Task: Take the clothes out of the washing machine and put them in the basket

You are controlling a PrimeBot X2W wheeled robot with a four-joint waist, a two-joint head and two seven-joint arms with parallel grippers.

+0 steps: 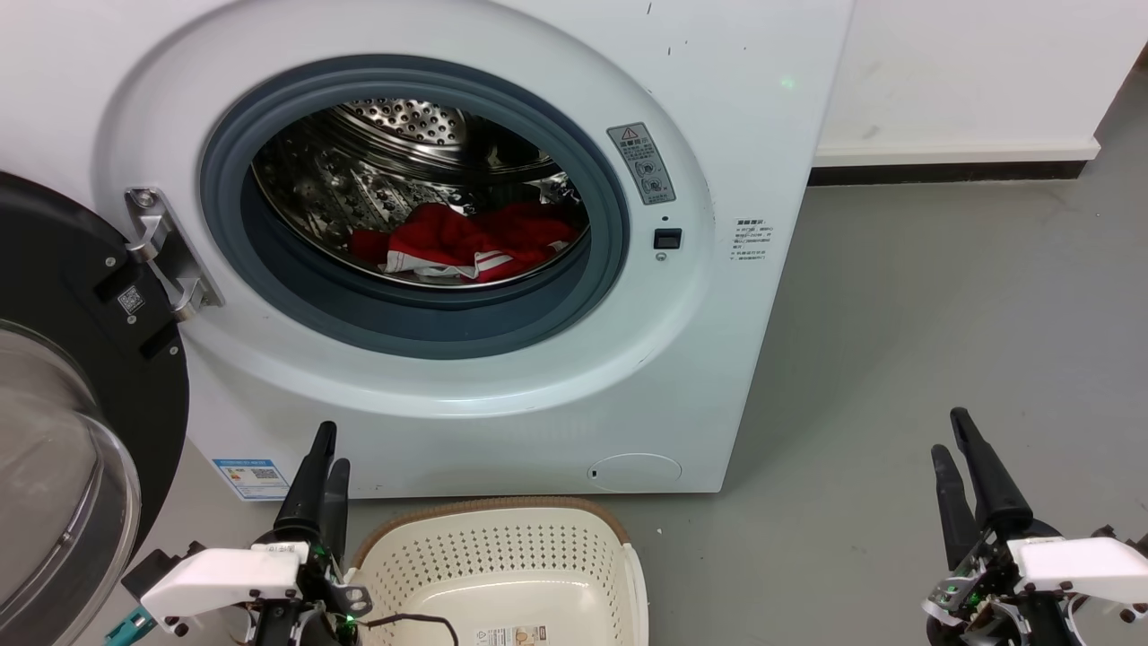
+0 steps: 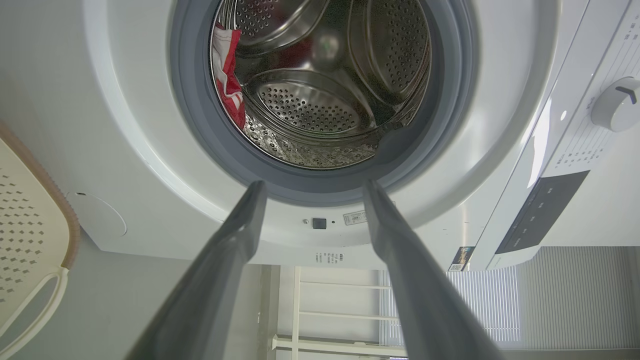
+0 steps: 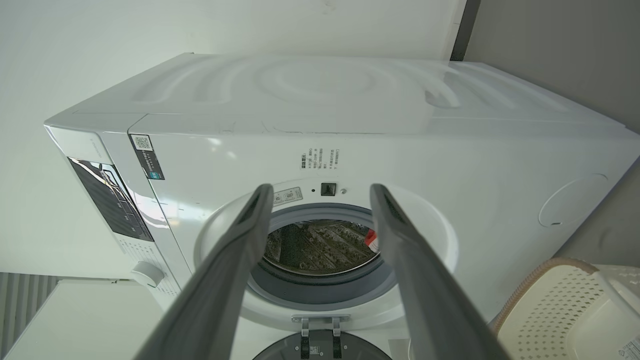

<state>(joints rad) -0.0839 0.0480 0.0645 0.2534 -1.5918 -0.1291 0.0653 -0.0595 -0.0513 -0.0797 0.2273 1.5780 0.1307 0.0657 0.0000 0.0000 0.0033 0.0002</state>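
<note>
On the grey floor stands the washing machine, a big white front-loader that takes up most of the head view. Its black-framed glass door hangs wide open at the left, carried on a metal hinge. The round porthole, ringed by a grey seal, opens onto the perforated steel drum.

The basket sits on the floor just in front of the machine's base. It is cream-white with perforated sides and a brown rim, and a paper label lies on its bottom. Nothing else is in it.

The clothes, bright red with white stripe trim, lie crumpled on the drum's floor near the front lip, well apart from both grippers.

The left gripper is at the lower left, just beside the basket, with its fingers pointing up at the machine's lower front. In the left wrist view the two fingers are spread, with a clear gap between them, and hold nothing. The right gripper is at the lower right over bare floor, well apart from the machine. In the right wrist view its fingers are likewise parted and empty, and the porthole shows between them.

A small warning sticker and a dark latch slot sit to the right of the seal.
</note>
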